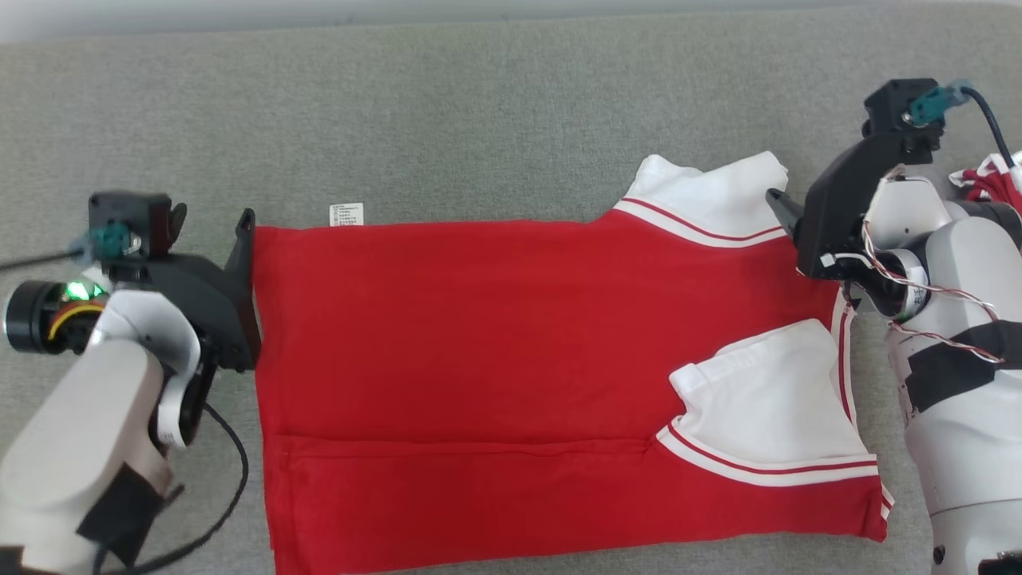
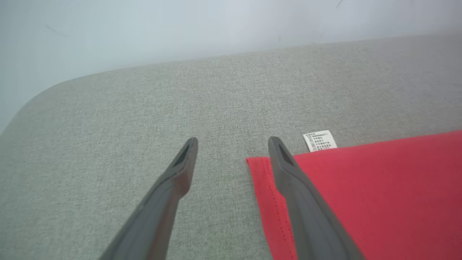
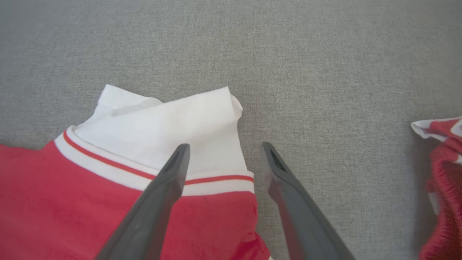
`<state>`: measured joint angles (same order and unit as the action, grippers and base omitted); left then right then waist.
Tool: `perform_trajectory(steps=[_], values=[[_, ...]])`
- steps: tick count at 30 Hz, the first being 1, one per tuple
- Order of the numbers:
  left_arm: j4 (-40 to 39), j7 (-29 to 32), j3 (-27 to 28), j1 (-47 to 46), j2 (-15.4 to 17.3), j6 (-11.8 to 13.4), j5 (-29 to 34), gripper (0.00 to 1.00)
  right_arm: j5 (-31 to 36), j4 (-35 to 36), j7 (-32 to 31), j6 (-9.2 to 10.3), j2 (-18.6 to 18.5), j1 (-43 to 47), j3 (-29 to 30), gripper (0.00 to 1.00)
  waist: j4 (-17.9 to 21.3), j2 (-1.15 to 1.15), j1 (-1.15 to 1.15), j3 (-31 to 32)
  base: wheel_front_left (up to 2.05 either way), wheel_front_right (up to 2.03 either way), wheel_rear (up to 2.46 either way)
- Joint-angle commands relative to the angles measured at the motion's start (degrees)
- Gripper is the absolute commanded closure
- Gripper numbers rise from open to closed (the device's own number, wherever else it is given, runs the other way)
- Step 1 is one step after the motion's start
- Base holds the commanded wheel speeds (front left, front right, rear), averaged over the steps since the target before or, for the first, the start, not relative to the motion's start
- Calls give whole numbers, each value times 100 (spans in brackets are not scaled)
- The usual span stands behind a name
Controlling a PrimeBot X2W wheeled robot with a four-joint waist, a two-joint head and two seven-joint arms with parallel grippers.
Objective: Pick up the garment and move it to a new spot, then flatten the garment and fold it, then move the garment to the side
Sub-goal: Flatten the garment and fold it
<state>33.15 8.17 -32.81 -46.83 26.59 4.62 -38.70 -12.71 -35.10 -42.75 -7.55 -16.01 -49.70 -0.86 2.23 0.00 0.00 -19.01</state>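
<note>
On the grey woven fabric surface (image 1: 479,120): a red short-sleeved garment (image 1: 479,343) with white sleeves and red-and-white striped trim lies spread flat, lengthwise across the head view.
Garment orientation: the hem end is toward the robot's left and the sleeve end toward its right.
Garment condition: the red body is mostly smooth, and 1 straight ridge runs along its length near the robot's side.
Far white sleeve (image 1: 711,192): lies rumpled on the surface, projecting past the far edge of the red body.
Near white sleeve (image 1: 766,399): lies folded inward on top of the red body.
White printed care label (image 1: 346,214): projects from the far edge near the hem corner and rests on the surface.
Left gripper (image 2: 232,144): at the far hem corner with jaws wide apart and nothing held. 1 finger is over the red corner and the other over bare surface. Whether it touches the cloth cannot be told.
Right gripper (image 3: 225,145): at the far sleeve with jaws wide apart and nothing held. 1 finger is over the striped trim and the other over bare surface.
Second red-and-white cloth (image 3: 442,173): lies bunched at the robot's right, apart from the garment.
</note>
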Motion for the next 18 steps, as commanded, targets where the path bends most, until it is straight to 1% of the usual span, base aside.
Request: perform_trajectory(steps=[1, 2, 3, 7, 8, 10, 14, 18], values=[[-148, -299, 49, 238, 21, 43, 38, 0, -16, 58, 47, 12, -21, 135, 61, 0, -86, 0, 0, 137, 0, 0, 0], [-148, -299, 49, 238, 21, 43, 38, 0, -16, 58, 47, 12, -21, 135, 61, 0, -86, 0, 0, 137, 0, 0, 0], [-397, -699, 48, 449, 14, 58, 103, 0, 4, 112, 150, 12, -45, 207, 171, 0, -135, 0, 0, 197, 0, 0, 0], [-935, -1528, 32, 1044, -116, 214, 236, 0, 349, 133, 502, 12, -201, 377, 388, 0, -259, 0, 0, 311, 0, 0, 0], [-1068, -1739, 10, 1177, -103, 280, 339, 0, 443, 133, 588, 12, -211, 413, 432, 0, -284, 0, 0, 331, 0, 0, 0], [-1330, -2032, 12, 1498, -200, 396, 342, 0, 559, 104, 737, 12, -251, 466, 535, 0, -339, 0, 0, 362, 0, 0, 0], [-1848, -2282, 81, 2095, -325, 691, 523, 0, 704, -5, 935, 12, -258, 541, 754, 0, -430, 0, 0, 350, 0, 0, 0], [-2244, -2328, 155, 2535, -448, 814, 641, 0, 814, -147, 1015, 12, -152, 415, 982, 0, -513, 0, 0, 267, 0, 0, 0]])
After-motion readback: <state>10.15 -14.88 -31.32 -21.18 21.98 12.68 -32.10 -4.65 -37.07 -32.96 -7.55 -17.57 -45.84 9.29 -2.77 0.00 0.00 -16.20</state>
